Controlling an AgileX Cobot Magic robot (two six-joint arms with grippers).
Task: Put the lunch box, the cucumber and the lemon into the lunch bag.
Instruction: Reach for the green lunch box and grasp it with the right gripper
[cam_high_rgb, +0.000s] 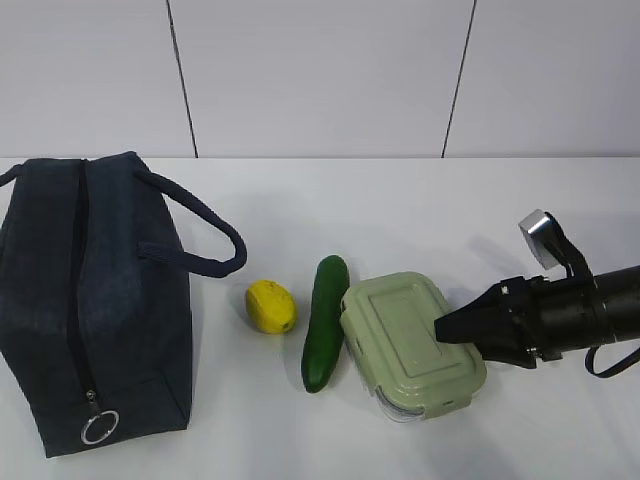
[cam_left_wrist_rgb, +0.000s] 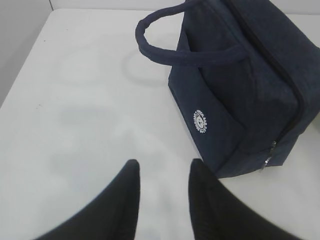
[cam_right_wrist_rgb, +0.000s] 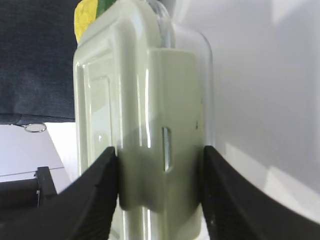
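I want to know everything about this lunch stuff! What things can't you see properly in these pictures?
- Inside of the lunch bag: hidden in every view, its zipper is shut.
- What's in the lunch box: the green lid covers it in the exterior view.
- Cucumber and lemon: the right wrist view shows only slivers behind the box.
- Left gripper: outside the exterior view.
- Bag logo: lettering too small.

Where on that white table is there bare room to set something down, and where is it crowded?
Bare stretches: the far strip along the wall behind everything, the near edge in front of the lemon and cucumber, and the table beside the lunch bag under the left tool. Crowded: cucumber against lunch box, with the right tool clamping it.
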